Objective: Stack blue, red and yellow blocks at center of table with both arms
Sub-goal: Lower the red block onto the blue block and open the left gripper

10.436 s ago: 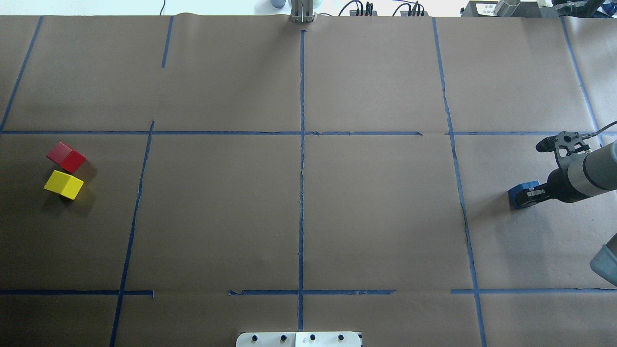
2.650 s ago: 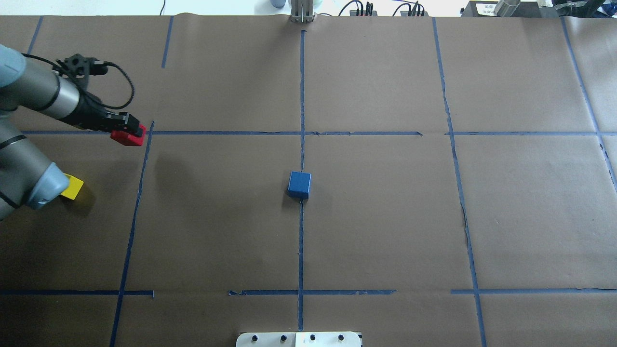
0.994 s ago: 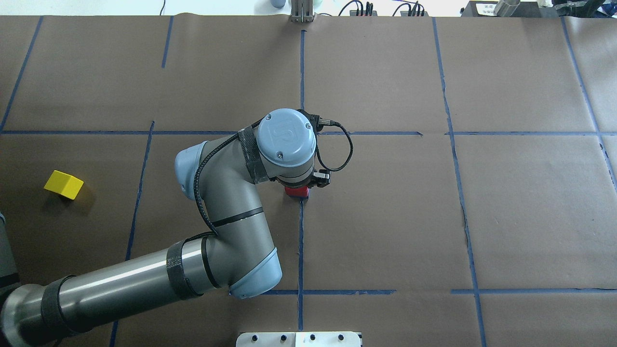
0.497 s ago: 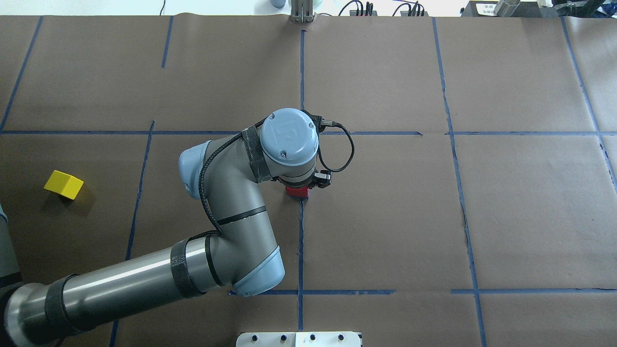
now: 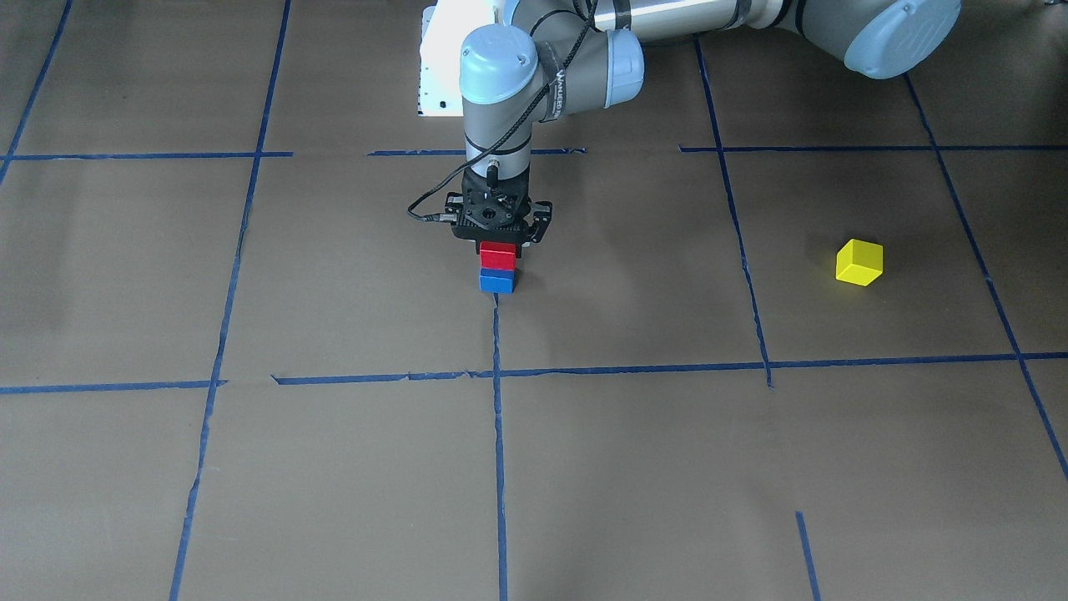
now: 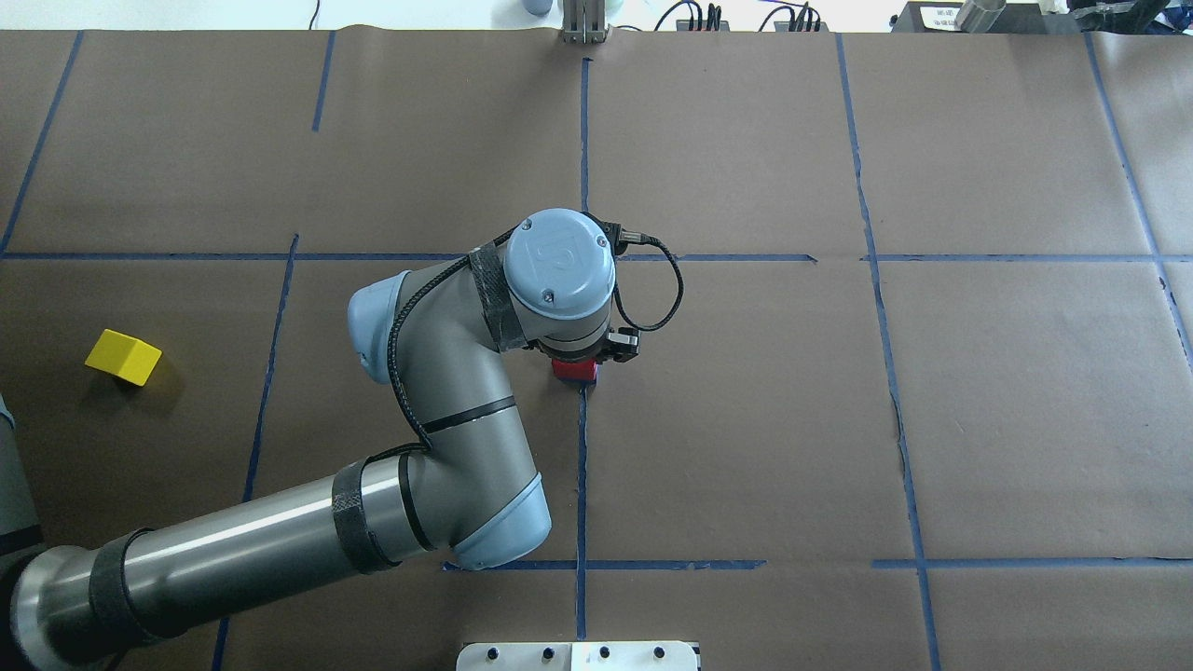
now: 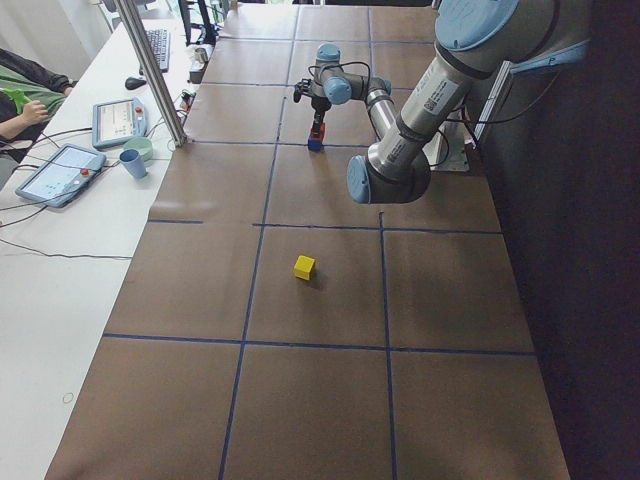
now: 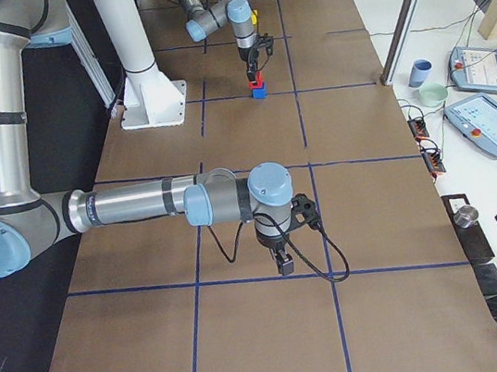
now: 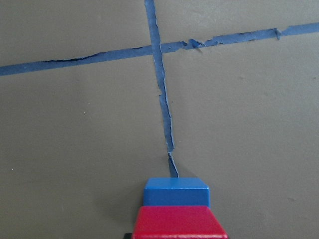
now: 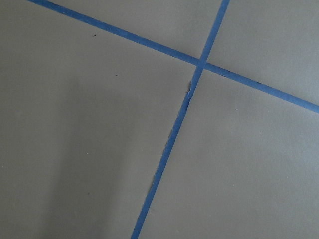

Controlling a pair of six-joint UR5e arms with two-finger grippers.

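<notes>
At the table's centre the red block point(image 5: 498, 254) rests on top of the blue block point(image 5: 497, 280), edges lined up. My left gripper point(image 5: 498, 246) points straight down and is shut on the red block point(image 9: 179, 224), with the blue block point(image 9: 176, 191) showing just beyond it in the left wrist view. The yellow block point(image 6: 123, 357) lies alone at the table's left side, turned at an angle. My right gripper point(image 8: 283, 263) hangs well above bare paper at the table's right end. I cannot tell whether it is open or shut.
The left arm's elbow point(image 6: 447, 438) spans the near-left of the table. Blue tape lines point(image 6: 582, 447) divide the brown paper. A white pedestal point(image 6: 578, 656) sits at the near edge. A side table with tablets point(image 7: 60, 172) and cups, and a person's sleeve point(image 7: 25, 75), lie beyond the far edge.
The right arm brought the blue block to the centre and withdrew. The left arm carried the red block onto it. Over the last second the left wrist shifted only slightly.
</notes>
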